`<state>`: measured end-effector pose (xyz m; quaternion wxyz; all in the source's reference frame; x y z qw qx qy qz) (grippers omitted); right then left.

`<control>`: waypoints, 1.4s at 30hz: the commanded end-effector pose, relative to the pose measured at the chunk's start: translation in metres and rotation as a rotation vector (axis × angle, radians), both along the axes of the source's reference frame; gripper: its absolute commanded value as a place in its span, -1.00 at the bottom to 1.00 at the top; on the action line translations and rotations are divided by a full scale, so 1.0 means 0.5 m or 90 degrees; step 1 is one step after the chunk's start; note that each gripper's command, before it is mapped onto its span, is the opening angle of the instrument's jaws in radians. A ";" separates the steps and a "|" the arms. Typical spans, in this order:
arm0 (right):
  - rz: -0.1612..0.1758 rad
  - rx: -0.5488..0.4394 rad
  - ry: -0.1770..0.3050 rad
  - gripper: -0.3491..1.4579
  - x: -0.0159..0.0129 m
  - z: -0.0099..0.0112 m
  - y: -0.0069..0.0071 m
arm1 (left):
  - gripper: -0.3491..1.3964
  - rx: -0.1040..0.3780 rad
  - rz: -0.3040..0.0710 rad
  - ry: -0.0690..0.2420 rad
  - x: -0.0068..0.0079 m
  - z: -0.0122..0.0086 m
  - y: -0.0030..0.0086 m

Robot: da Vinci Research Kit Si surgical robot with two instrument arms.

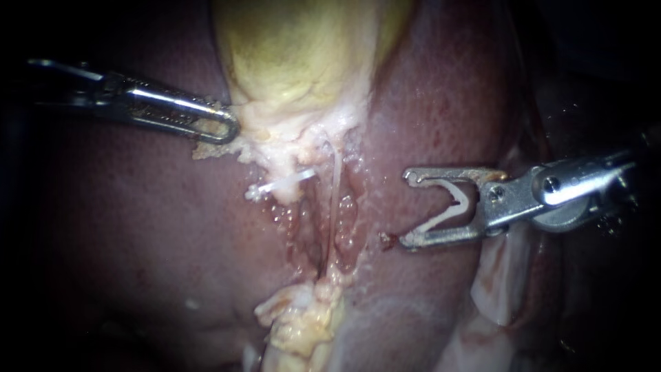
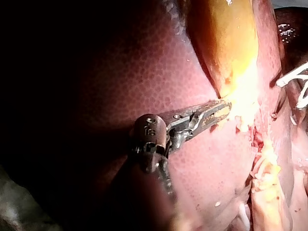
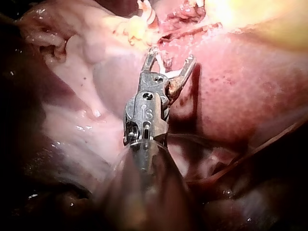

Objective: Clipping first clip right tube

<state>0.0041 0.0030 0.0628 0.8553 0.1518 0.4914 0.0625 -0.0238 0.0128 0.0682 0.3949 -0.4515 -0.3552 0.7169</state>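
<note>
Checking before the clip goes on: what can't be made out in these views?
Endoscope view: the tube vanishes under pale tissue at both ends.
Left wrist view: the right instrument and its clip are cut off by the edge.
Left wrist view: glare washes out where the left instrument's jaws grip the gallbladder.
Right wrist view: that tube is too blurred to find.

Below gallbladder [image 1: 303, 62], tubes [image 1: 335, 180]; left instrument [image 1: 229, 129] left, at gallbladder base; clip [image 1: 454, 204] in right instrument [image 1: 406, 208], right.

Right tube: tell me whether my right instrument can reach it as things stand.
Probably yes: the right instrument, jaws wide around a clip, faces the right tube across liver, nothing between; the left instrument holds the gallbladder.
</note>
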 end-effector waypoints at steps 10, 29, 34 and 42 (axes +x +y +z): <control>-0.014 0.005 0.008 -0.06 0.0007 0.0004 -0.0005 | -1.00 0.007 -0.016 0.001 0.0080 -0.0114 0.0046; -0.032 0.209 0.093 -0.07 0.0126 0.0176 -0.0070 | -1.00 0.003 -0.017 0.002 0.0079 -0.0115 0.0046; -0.020 0.247 0.132 -0.07 0.0167 0.0217 -0.0067 | -1.00 0.003 -0.017 0.002 0.0078 -0.0116 0.0045; 0.008 0.295 0.189 -0.07 0.0238 0.0238 -0.0078 | -1.00 0.003 -0.018 0.002 0.0077 -0.0118 0.0044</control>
